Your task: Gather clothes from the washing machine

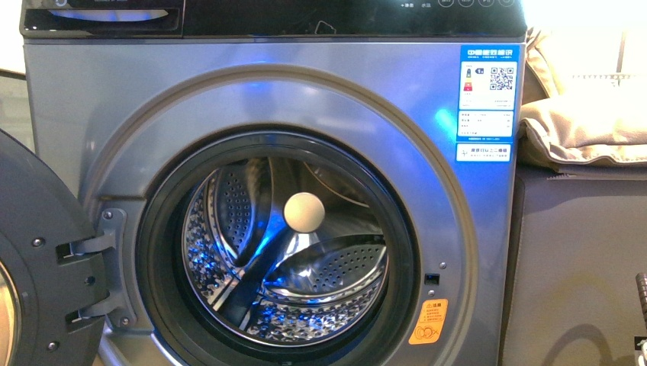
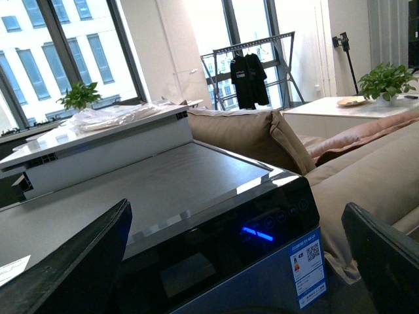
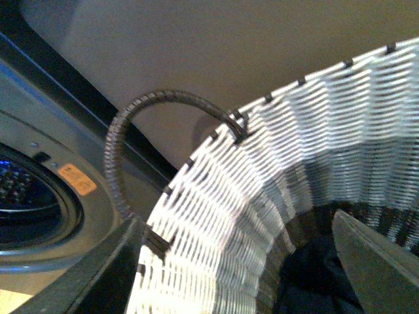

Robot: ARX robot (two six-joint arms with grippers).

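Note:
The grey washing machine (image 1: 252,91) fills the front view, its round door (image 1: 38,252) swung open to the left. Its steel drum (image 1: 305,282) shows no fabric, only a pale round knob (image 1: 304,212) at the back. In the right wrist view my right gripper (image 3: 242,261) is open over the white woven basket (image 3: 262,163). Dark navy clothes (image 3: 314,275) lie inside the basket between the fingers. My left gripper (image 2: 236,261) is open, above and in front of the washing machine's black control panel (image 2: 262,229), holding nothing.
Beige cushions (image 1: 587,114) lie right of the machine, above a grey panel (image 1: 572,267). The basket's dark handle (image 3: 131,131) arches up beside the machine's front with the orange sticker (image 3: 77,179). A drying rack with black shirts (image 2: 249,72) stands far behind.

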